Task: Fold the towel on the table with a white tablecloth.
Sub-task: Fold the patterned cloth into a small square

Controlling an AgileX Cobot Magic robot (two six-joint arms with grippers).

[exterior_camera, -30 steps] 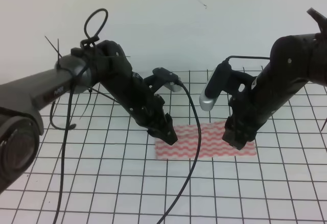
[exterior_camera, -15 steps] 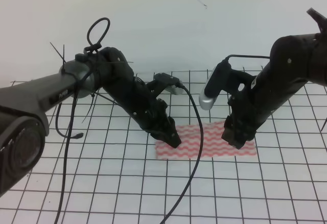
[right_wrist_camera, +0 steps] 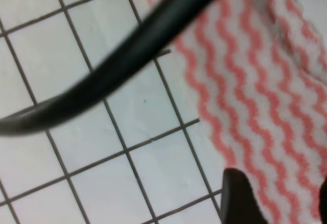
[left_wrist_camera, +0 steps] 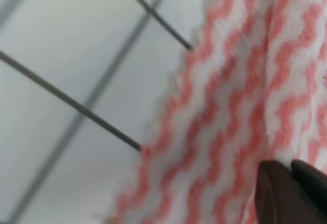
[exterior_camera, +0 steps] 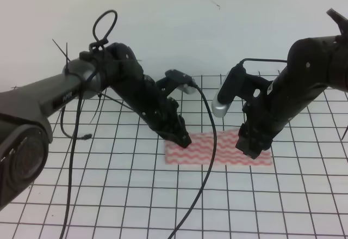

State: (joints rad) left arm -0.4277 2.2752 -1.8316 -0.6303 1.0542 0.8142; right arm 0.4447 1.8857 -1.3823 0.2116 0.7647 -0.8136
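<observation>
The towel [exterior_camera: 223, 151], pink-red and white wavy stripes, lies as a flat rectangle on the white grid tablecloth [exterior_camera: 109, 195]. My left gripper [exterior_camera: 184, 138] is at the towel's left end. In the left wrist view its two dark fingertips [left_wrist_camera: 273, 188] sit pressed together with a raised ridge of the towel [left_wrist_camera: 225, 106] running into them, so it looks shut on the cloth. My right gripper [exterior_camera: 253, 153] is low over the towel's right end. In the right wrist view its fingers [right_wrist_camera: 240, 193] stand apart over the striped towel [right_wrist_camera: 255, 96], open.
A black cable [exterior_camera: 206, 179] hangs from the left arm across the towel and down to the front edge. It also crosses the right wrist view [right_wrist_camera: 127, 66]. The grid cloth [right_wrist_camera: 92, 147] spreads on all sides. A plain white wall [exterior_camera: 217, 26] stands behind.
My left gripper dipped to the towel's left end, then rose and drew back a little. The right arm has not moved. The towel's outline is nearly the same.
</observation>
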